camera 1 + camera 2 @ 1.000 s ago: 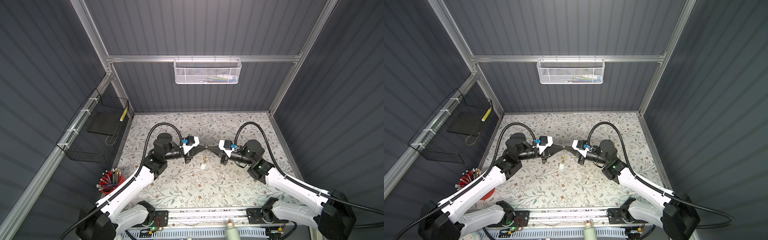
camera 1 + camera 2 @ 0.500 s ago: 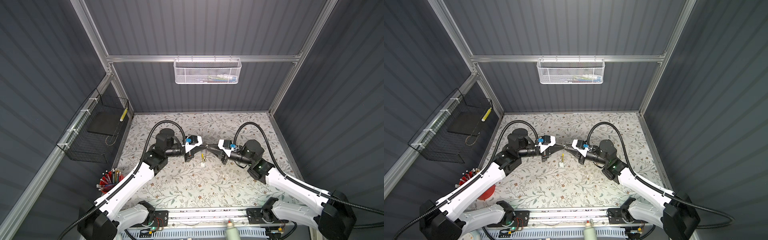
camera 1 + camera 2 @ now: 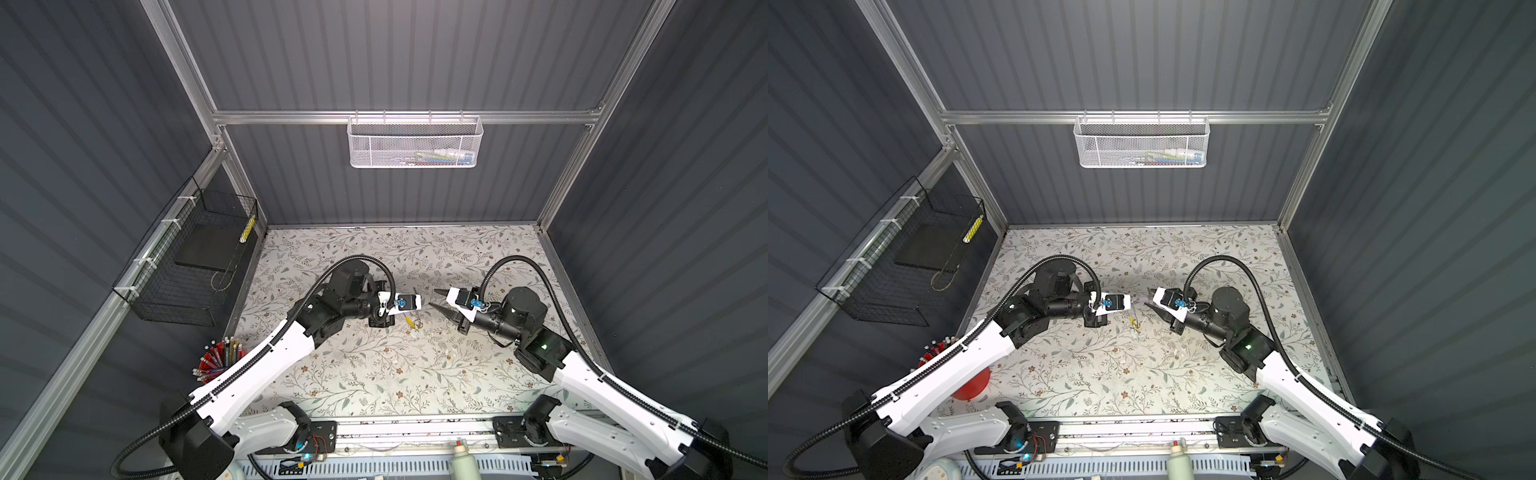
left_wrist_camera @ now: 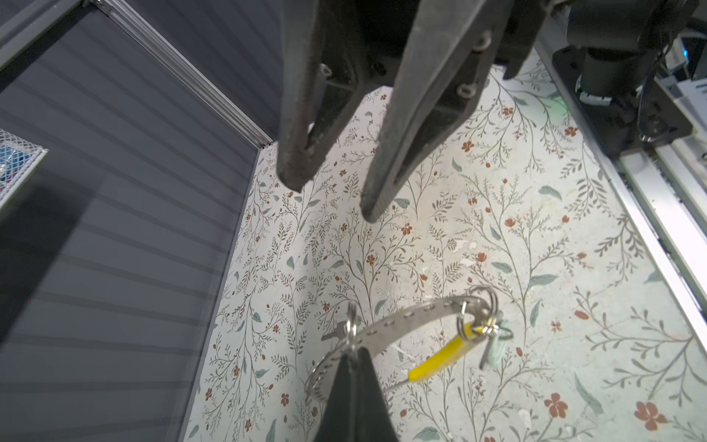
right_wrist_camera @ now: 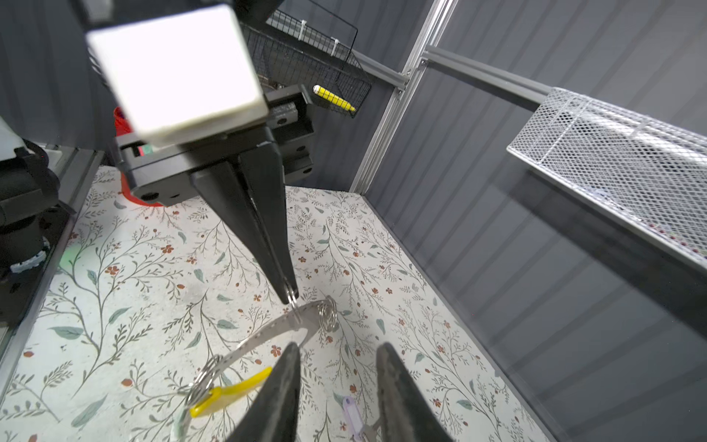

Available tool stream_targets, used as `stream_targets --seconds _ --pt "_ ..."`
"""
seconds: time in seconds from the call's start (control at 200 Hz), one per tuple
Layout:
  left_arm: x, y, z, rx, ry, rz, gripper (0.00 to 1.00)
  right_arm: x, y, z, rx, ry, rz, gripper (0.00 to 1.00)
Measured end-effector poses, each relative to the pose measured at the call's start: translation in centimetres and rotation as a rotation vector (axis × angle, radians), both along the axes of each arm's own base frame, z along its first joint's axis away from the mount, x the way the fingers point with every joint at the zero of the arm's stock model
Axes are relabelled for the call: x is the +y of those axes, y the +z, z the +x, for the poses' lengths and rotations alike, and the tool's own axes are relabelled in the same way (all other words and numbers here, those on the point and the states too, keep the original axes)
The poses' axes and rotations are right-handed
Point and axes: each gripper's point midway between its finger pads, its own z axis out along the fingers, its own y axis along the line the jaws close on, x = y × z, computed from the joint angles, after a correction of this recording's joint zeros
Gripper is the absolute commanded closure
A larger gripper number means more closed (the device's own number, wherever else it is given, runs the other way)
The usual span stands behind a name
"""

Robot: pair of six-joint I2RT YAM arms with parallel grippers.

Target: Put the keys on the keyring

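Note:
The keyring (image 4: 405, 317) is a curved grey perforated band hanging above the floral table. It shows small in both top views (image 3: 411, 322) (image 3: 1133, 322). My left gripper (image 4: 354, 354) is shut on a small split ring (image 5: 292, 298) threaded on the band (image 5: 260, 336). Keys hang from the band: one with a yellow head (image 4: 440, 359), one with a pale mint head (image 4: 497, 340), and a small silvery one (image 4: 333, 335) at the pinched ring. My right gripper (image 5: 338, 350) (image 3: 433, 298) is open, just clear of the band and holding nothing.
A lilac-headed key (image 5: 352, 413) lies on the table under the right gripper. A white mesh basket (image 3: 415, 143) hangs on the back wall, a black wire basket (image 3: 195, 266) on the left wall. A red cup of pens (image 3: 216, 363) stands at front left.
The band hung down from the meeting tips of both grippers. My right gripper has opened, let go and drawn back to the right. The band now hangs from the left gripper alone.

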Motion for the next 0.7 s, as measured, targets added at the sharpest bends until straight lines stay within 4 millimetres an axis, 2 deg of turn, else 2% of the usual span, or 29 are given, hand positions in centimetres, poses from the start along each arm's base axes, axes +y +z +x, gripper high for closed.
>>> stream_targets --seconds 0.475,0.7 --pt "-0.4 -0.6 0.0 -0.166 -0.007 0.120 1.00 1.2 -3.6 -0.4 0.062 0.075 -0.150 0.69" --pt "-0.7 0.0 0.0 -0.174 -0.011 0.119 1.00 1.7 -3.7 -0.6 0.069 0.096 -0.143 0.72"
